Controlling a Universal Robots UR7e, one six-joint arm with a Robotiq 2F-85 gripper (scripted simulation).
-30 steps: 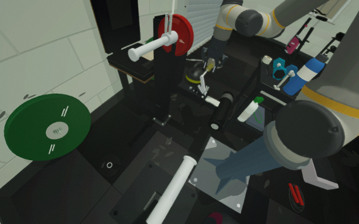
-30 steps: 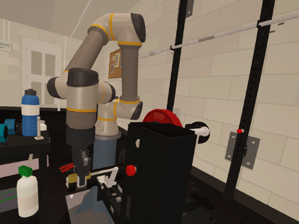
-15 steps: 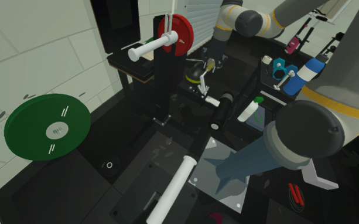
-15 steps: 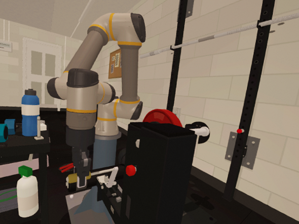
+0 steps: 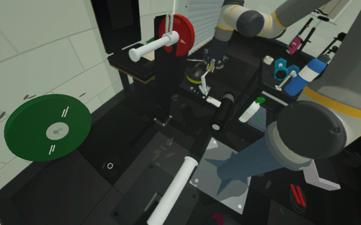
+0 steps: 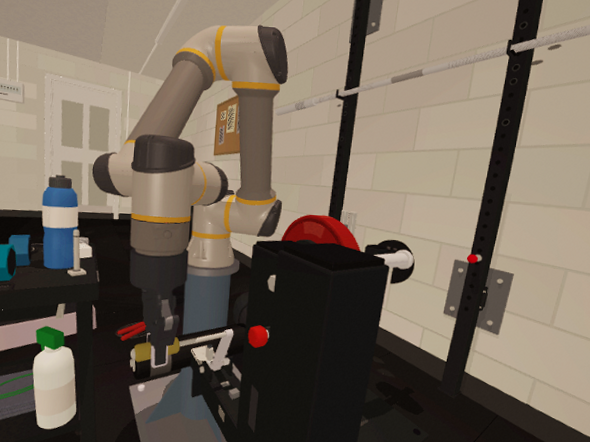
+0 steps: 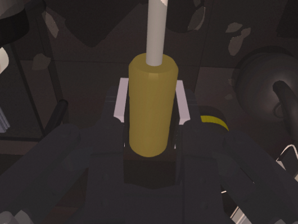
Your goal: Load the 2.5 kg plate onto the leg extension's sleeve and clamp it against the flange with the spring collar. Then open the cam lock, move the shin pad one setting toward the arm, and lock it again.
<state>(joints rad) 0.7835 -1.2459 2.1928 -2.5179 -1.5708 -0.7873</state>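
The leg extension stands mid-room as a black column (image 6: 324, 344). A red plate (image 5: 180, 34) sits on its white sleeve (image 5: 152, 46), with a spring collar (image 5: 168, 36) against it. Low beside the column, the cam lock lever's yellow handle (image 7: 151, 104) is gripped in my closed gripper (image 7: 151, 112). The handle's grey lever rod (image 7: 154, 31) runs away from the fingers toward the white cam bracket (image 5: 204, 88). The black shin pad roller (image 5: 222, 114) lies just beyond the bracket. In the second side camera the gripper (image 6: 157, 355) points straight down on the handle (image 6: 159, 352).
A large green plate (image 5: 47, 128) leans at the left wall. A black cart (image 6: 27, 285) holds a blue bottle (image 6: 58, 229) and a teal dumbbell (image 5: 282, 70). A white spray bottle (image 6: 54, 380) hangs on its side. A kettlebell (image 7: 264, 84) sits close by. A squat rack (image 6: 493, 200) stands against the wall.
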